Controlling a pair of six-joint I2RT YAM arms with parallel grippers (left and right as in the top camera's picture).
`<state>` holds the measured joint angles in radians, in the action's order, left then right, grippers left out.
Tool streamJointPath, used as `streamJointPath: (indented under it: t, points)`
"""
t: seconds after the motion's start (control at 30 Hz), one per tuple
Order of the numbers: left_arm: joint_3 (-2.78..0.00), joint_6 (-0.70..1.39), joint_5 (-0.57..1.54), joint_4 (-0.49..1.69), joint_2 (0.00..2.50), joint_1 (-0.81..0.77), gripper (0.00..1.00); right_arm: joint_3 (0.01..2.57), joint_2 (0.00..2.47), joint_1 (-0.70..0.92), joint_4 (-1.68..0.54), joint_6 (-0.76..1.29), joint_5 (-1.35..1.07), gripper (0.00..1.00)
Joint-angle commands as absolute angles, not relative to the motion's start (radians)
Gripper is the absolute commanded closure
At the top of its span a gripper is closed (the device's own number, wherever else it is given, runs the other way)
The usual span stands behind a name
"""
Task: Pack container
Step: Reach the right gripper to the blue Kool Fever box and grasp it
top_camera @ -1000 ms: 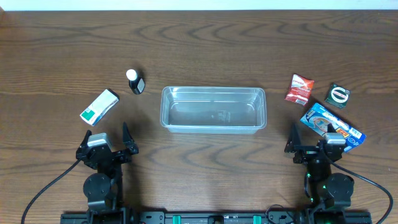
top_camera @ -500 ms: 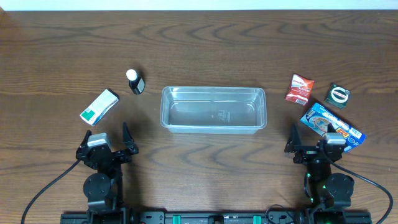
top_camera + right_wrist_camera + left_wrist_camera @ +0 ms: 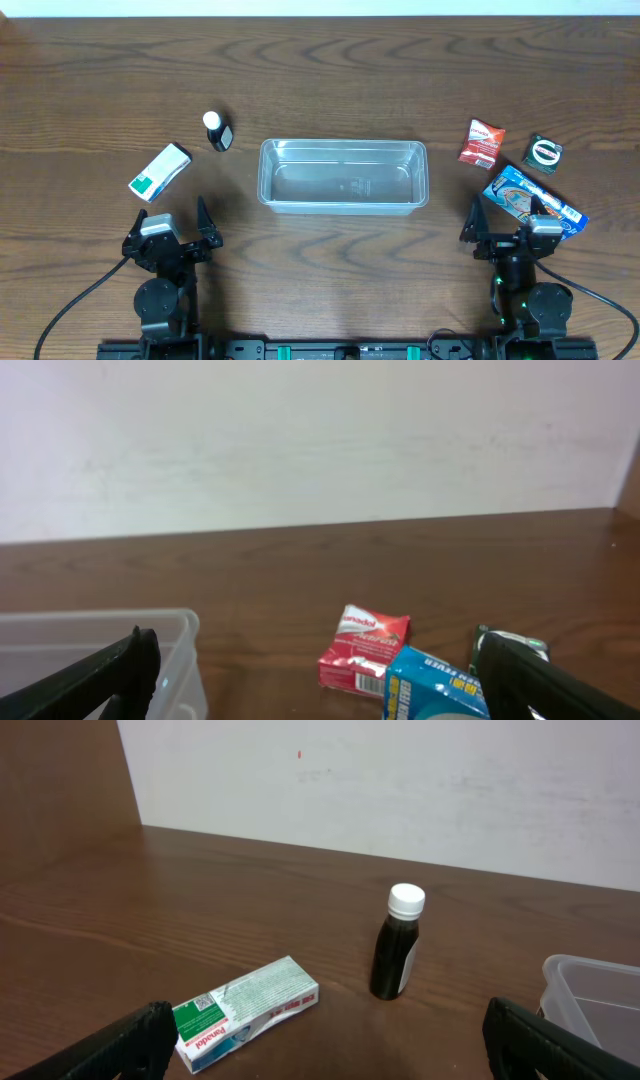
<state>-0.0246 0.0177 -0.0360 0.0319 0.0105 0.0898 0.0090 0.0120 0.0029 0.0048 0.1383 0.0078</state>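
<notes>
The clear plastic container [image 3: 343, 176] sits empty at the table's middle; its corner shows in the left wrist view [image 3: 592, 995] and in the right wrist view [image 3: 150, 650]. My left gripper [image 3: 170, 226] is open and empty near the front edge, in front of a green-and-white Panadol box [image 3: 160, 171] [image 3: 245, 1011] and a dark bottle with a white cap [image 3: 216, 131] [image 3: 399, 944]. My right gripper [image 3: 503, 225] is open and empty, just in front of a blue box [image 3: 534, 202] [image 3: 432, 685]. A red packet [image 3: 482, 142] [image 3: 364, 647] and a green packet [image 3: 544, 153] [image 3: 515, 644] lie behind it.
The table is dark brown wood. A white wall stands past its far edge. Cables run from both arm bases at the front edge.
</notes>
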Motion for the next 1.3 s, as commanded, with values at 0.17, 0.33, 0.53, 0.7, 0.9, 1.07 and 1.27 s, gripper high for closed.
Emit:
streamJointPath:
  t: [0.17,0.33,0.53,0.7,0.9,1.07,1.27]
  points:
    - [-0.004,0.0,-0.052,0.07,0.005,0.094,0.02,0.222,0.189,-0.025,-0.115,0.313,0.03,0.01]
    - [-0.004,0.0,-0.052,0.07,0.005,0.094,0.02,0.516,0.508,-0.061,-0.267,0.313,0.025,0.01]
    - [-0.004,0.0,-0.052,0.07,0.005,0.094,0.02,0.934,0.884,-0.072,-0.626,0.29,0.017,0.01]
    - [-0.004,0.0,-0.051,0.07,0.005,0.094,0.02,1.088,1.074,-0.07,-0.738,0.313,-0.153,0.01]
    - [-0.004,0.0,-0.052,0.07,0.005,0.094,0.02,1.084,1.172,-0.072,-0.752,0.348,-0.221,0.01]
    - [-0.004,0.0,-0.051,0.07,0.005,0.094,0.02,1.083,1.198,-0.074,-0.856,0.81,0.042,0.08]
    - [-0.004,0.0,-0.051,0.07,0.005,0.094,0.02,1.083,1.199,-0.073,-1.018,1.283,0.299,0.01]
